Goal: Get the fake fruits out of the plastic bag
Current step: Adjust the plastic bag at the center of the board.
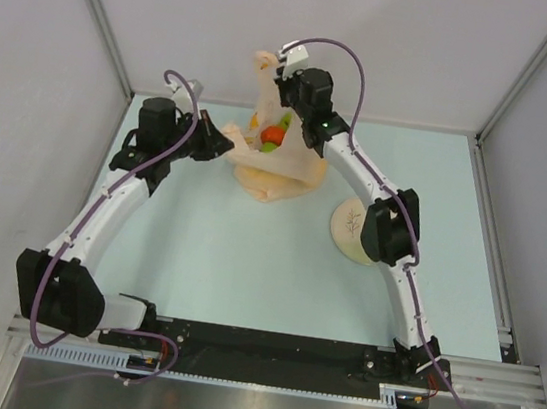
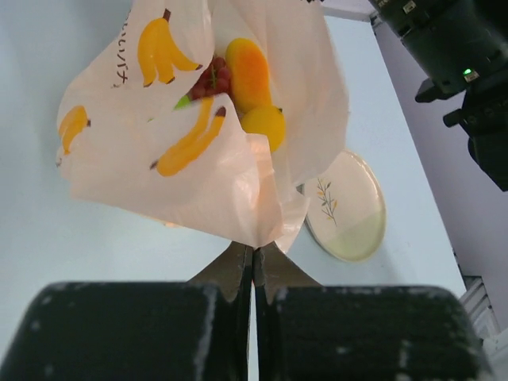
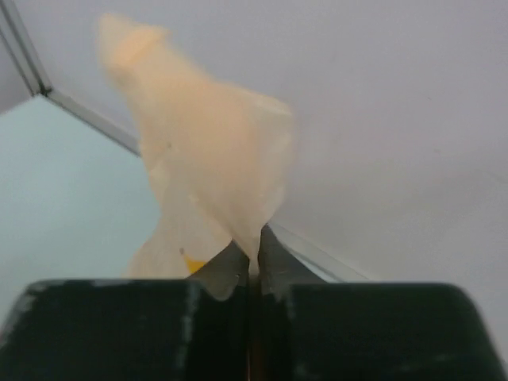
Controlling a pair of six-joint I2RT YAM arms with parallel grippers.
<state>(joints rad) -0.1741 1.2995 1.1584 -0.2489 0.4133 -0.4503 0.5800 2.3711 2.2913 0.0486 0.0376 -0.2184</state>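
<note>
The peach plastic bag point(image 1: 276, 173) with printed bananas hangs stretched between both grippers at the back of the table. My left gripper point(image 1: 223, 143) is shut on the bag's left edge point(image 2: 238, 198). My right gripper point(image 1: 287, 83) is shut on the bag's top edge point(image 3: 214, 175) and holds it high. Fake fruits show in the open mouth: an orange fruit point(image 2: 249, 71), a yellow lemon point(image 2: 264, 125), a dark red grape bunch point(image 2: 213, 79) and something green point(image 1: 284, 125). A red-orange fruit point(image 1: 273, 136) shows in the top view.
A round cream plate point(image 1: 351, 230) with a twig drawing lies on the table right of the bag, partly under the right arm; it also shows in the left wrist view point(image 2: 347, 206). Grey walls close in the back and sides.
</note>
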